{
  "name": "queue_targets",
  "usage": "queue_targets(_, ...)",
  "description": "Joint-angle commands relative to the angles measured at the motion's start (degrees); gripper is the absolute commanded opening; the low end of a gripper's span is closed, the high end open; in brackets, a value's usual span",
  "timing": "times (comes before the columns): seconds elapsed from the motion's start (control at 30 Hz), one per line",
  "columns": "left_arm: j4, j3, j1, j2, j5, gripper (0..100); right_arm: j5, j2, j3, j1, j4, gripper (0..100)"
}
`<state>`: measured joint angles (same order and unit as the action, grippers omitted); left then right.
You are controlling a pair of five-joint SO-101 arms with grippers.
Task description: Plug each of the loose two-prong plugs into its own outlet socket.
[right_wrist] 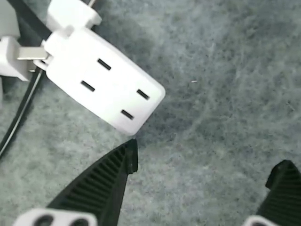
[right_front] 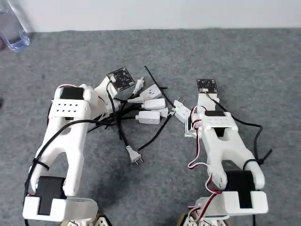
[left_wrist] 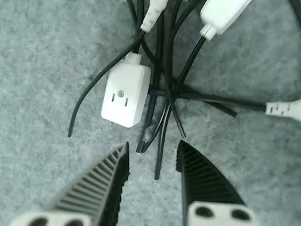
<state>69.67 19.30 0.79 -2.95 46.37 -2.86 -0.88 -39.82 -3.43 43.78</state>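
Note:
A tangle of white sockets [right_front: 151, 109] and black cords [right_front: 117, 120] lies mid-table between my two arms. A loose white two-prong plug [right_front: 136, 157] lies nearer the front, and a white plug [right_front: 139, 84] sits at the far side of the tangle. My left gripper [left_wrist: 153, 146] is open above the cords, just short of a white socket [left_wrist: 124, 95] lying face up. My right gripper [right_wrist: 207, 157] is wide open over the carpet beside a white double socket block [right_wrist: 106, 89], one fingertip [right_wrist: 130, 149] close to its end. A metal prong [right_wrist: 29, 52] touches that block's other end.
Grey carpet [right_front: 263, 70] covers the table, with a white wall behind. A clear bottle [right_front: 12, 29] stands at the far left corner. More white plug bodies [left_wrist: 222, 13] and a white cord end [left_wrist: 283, 108] lie around the left gripper.

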Motion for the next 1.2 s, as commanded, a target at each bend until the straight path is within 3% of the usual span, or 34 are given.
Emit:
queue_targets(0.0, -2.55, 0.13, 0.18, -2.02, 2.11, 16, 0.7, -0.31, 2.99, 0.31, 0.22, 42.5)
queue_targets(0.23, -14.24, 3.03, 0.0, 3.16, 2.11, 23, 0.7, -0.4, 2.99, 0.31, 0.22, 42.5)
queue_targets(0.5, -14.24, -11.65, 2.64, 19.25, 2.2, 24, 0.7, -0.4, 2.99, 0.4, 0.13, 42.5)
queue_targets(0.7, -6.86, -22.64, 3.78, 25.93, 4.84, 24, 0.79, -0.13, 2.99, 0.4, -1.27, 42.5)
queue_targets(1.17, -5.71, -30.81, 3.6, 35.25, 7.56, 24, 0.79, -0.13, 2.99, 0.4, -1.36, 42.5)
